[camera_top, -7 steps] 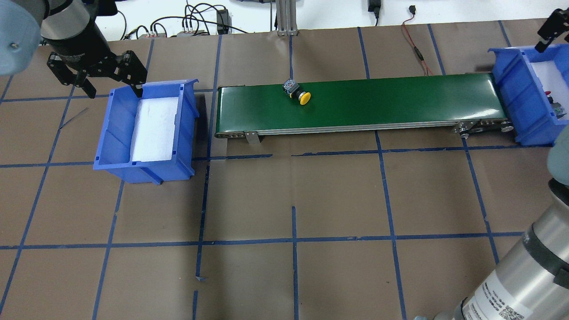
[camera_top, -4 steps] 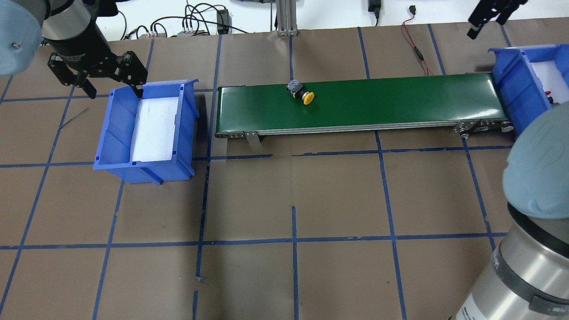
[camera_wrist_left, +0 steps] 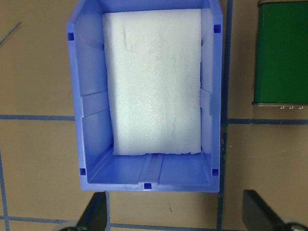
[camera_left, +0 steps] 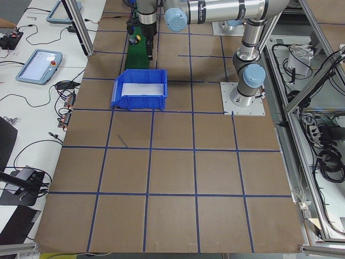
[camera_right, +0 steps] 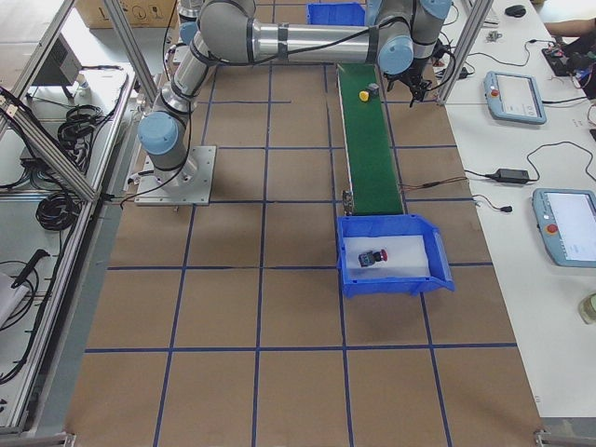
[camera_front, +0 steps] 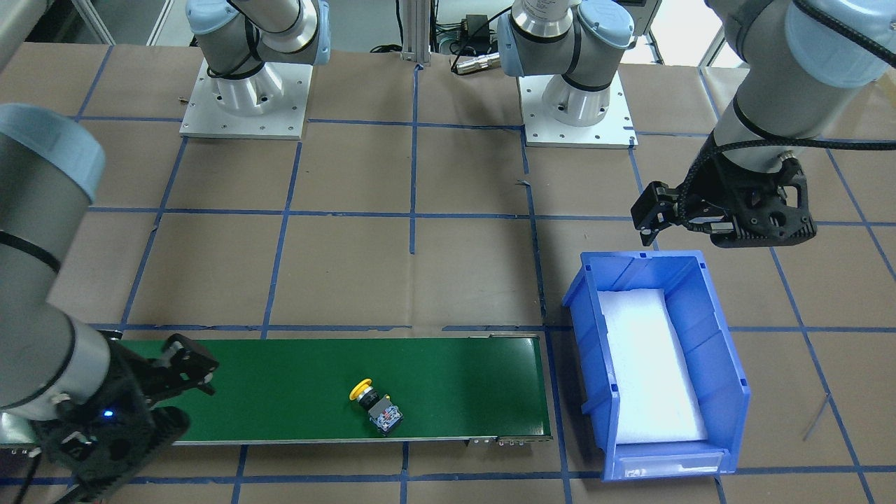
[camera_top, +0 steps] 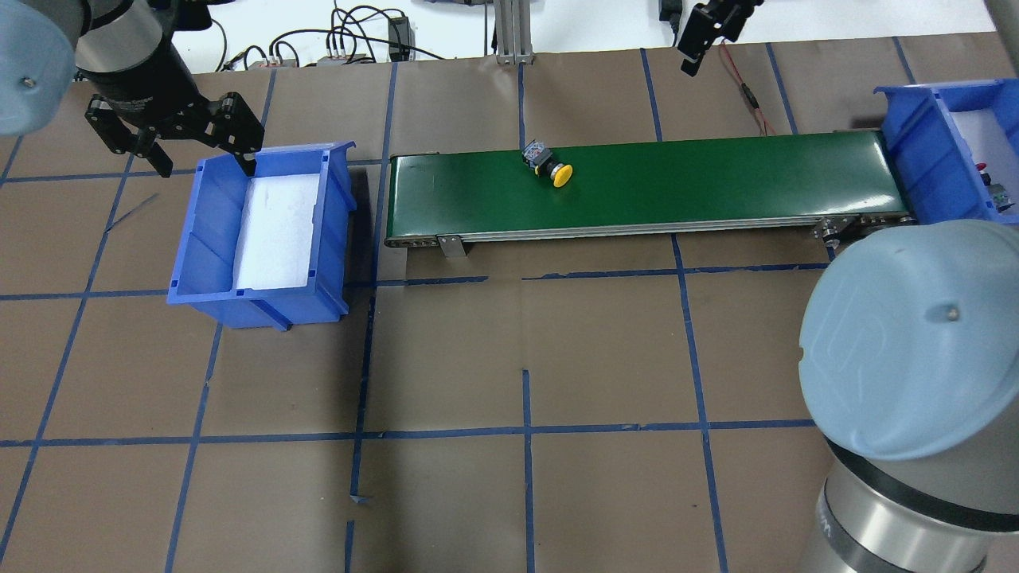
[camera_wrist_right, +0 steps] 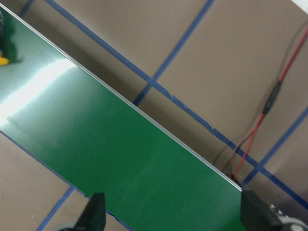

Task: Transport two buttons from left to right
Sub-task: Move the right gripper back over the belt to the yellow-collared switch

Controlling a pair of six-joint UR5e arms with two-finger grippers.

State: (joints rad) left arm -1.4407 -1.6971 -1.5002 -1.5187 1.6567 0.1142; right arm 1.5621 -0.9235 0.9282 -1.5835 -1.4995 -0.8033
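Yellow button [camera_top: 549,165]: lies on its side on the green conveyor belt [camera_top: 716,179], in the left half of the belt in the overhead view, with the cap towards the lower right and the grey-black base towards the upper left
Red button [camera_right: 373,257]: lies on white padding inside the blue bin [camera_right: 349,279] at the near end of the belt in the right-side view (in the overhead view this bin is cut off by the right edge)
Left gripper [camera_top: 205,163]: fingers spread wide and gripping nothing; it hangs at the upper left of the overhead view, above the far rim of the second blue bin [camera_top: 187,239]
Second blue bin: stands just off the left end of the belt, lined with a white foam pad [camera_wrist_left: 154,82]
Right gripper [camera_wrist_right: 174,216]: fingers wide apart with nothing between them; in the overhead view it is at the top, right of centre, beyond the far edge of the belt
Right wrist view: looks down on the belt running diagonally, with a red and black wire [camera_wrist_right: 262,115] on the brown table [camera_top: 605,342] at the right of the frame
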